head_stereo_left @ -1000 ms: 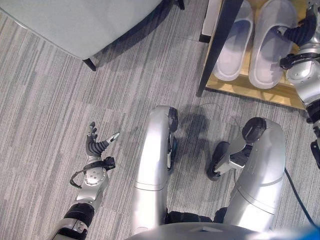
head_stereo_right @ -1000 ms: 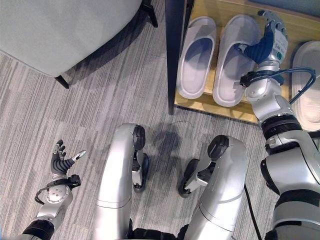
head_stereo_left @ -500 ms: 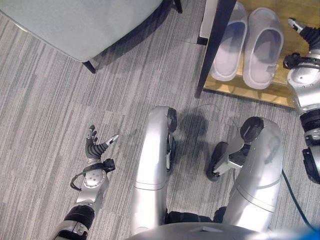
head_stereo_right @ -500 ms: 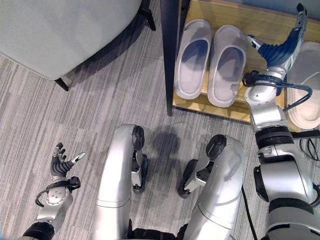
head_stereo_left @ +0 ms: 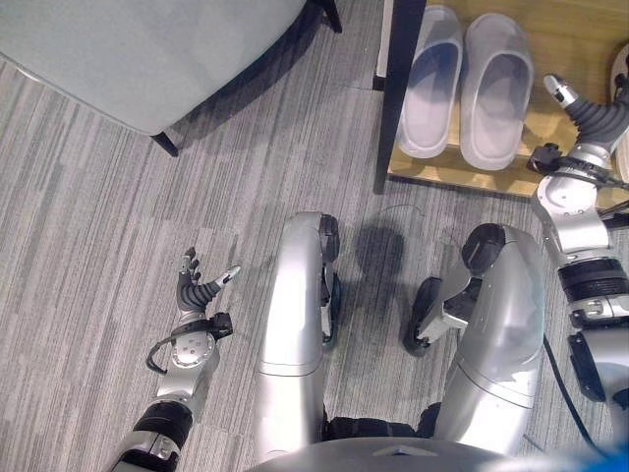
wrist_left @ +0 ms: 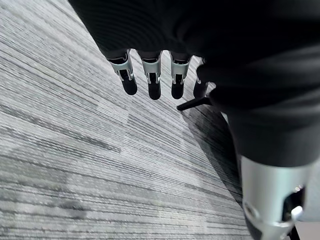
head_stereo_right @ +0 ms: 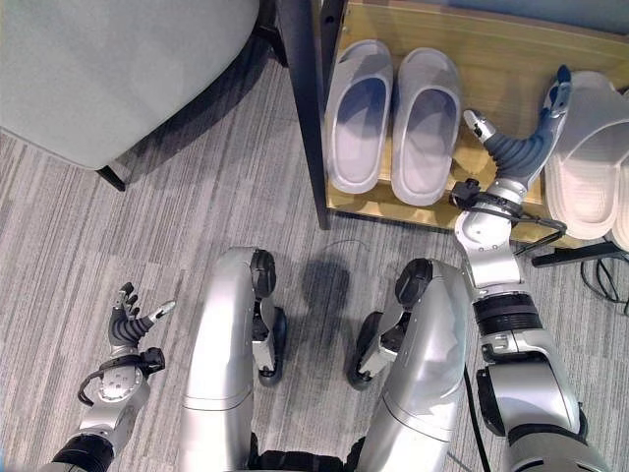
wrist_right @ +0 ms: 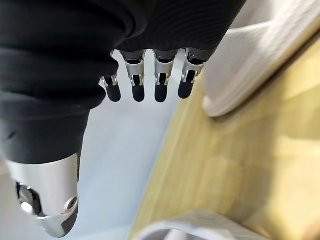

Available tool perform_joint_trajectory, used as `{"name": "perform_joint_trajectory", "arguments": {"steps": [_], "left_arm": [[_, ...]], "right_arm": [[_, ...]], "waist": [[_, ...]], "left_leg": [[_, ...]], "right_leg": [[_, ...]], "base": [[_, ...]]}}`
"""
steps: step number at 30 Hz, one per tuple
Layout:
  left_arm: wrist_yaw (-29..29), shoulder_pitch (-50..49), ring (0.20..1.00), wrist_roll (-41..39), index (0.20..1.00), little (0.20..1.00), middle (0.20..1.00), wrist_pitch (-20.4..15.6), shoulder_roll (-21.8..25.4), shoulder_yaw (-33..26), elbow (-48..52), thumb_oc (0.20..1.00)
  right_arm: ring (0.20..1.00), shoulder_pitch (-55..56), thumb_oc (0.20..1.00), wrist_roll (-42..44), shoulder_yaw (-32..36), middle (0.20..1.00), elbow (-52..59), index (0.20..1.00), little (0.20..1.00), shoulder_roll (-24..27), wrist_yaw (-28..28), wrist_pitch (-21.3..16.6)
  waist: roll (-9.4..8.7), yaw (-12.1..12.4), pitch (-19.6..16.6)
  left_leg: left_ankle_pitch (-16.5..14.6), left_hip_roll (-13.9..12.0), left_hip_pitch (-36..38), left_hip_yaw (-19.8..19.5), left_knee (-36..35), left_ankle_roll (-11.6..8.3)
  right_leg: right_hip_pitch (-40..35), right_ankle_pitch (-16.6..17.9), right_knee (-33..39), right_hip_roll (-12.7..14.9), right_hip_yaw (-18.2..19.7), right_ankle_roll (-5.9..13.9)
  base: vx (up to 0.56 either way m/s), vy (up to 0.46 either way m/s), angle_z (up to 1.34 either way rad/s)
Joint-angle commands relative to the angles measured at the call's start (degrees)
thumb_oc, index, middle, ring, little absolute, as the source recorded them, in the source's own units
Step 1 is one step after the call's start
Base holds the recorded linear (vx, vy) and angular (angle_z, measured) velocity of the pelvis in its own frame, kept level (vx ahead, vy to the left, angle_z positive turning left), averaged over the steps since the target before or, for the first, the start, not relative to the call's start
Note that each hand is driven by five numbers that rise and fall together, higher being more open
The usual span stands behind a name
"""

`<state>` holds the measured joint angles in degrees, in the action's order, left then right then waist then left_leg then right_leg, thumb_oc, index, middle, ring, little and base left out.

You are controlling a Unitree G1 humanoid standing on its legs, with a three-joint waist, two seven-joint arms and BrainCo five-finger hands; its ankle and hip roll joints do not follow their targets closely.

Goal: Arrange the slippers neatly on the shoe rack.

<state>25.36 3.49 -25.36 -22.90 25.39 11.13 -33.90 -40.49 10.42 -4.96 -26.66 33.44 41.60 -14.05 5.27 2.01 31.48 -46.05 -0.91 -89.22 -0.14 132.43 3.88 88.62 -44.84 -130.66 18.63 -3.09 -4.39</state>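
My right hand (head_stereo_right: 516, 152) is off the grey slippers (head_stereo_right: 393, 118) now, fingers spread, holding nothing, hovering over bare shelf between them and the beige slippers (head_stereo_right: 590, 157). A second ago it was on the right grey one. Grey pair sits side by side on the shoe rack (head_stereo_right: 491, 49), looks placed. Left hand (head_stereo_left: 197, 290) relaxed and apart over carpet.
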Motion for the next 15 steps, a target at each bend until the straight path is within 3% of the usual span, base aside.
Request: {"name": "perform_joint_trajectory", "arguments": {"steps": [1, 15], "left_arm": [[1.1, -2.4, 1.000, 0.7, 1.000, 1.000, 1.000, -1.1, 0.9, 1.0, 0.7, 1.000], [1.9, 0.8, 1.000, 0.4, 1.000, 1.000, 1.000, -1.2, -0.3, -0.3, -1.8, 1.000]], "right_arm": [[1.000, -1.6, 1.000, 0.7, 1.0, 1.000, 4.4, 1.000, 1.000, -1.0, -1.3, -3.1], [1.000, 2.3, 1.000, 6.4, -4.2, 1.000, 2.6, 1.000, 1.000, -9.0, -9.0, -4.2]], "waist": [[-1.96, 3.0, -1.7], [-2.72, 2.2, -1.7]], "left_leg": [[0.7, 2.5, -0.7, -10.0, -1.0, -2.63], [1.3, 2.9, -0.7, -9.3, -1.9, -2.85]], "right_leg": [[1.3, 4.2, -0.1, -1.9, 10.3, 2.47], [1.3, 4.4, -0.7, -2.2, 11.4, 2.61]], "base": [[-0.03, -0.015, -0.03], [0.00, -0.007, 0.00]]}}
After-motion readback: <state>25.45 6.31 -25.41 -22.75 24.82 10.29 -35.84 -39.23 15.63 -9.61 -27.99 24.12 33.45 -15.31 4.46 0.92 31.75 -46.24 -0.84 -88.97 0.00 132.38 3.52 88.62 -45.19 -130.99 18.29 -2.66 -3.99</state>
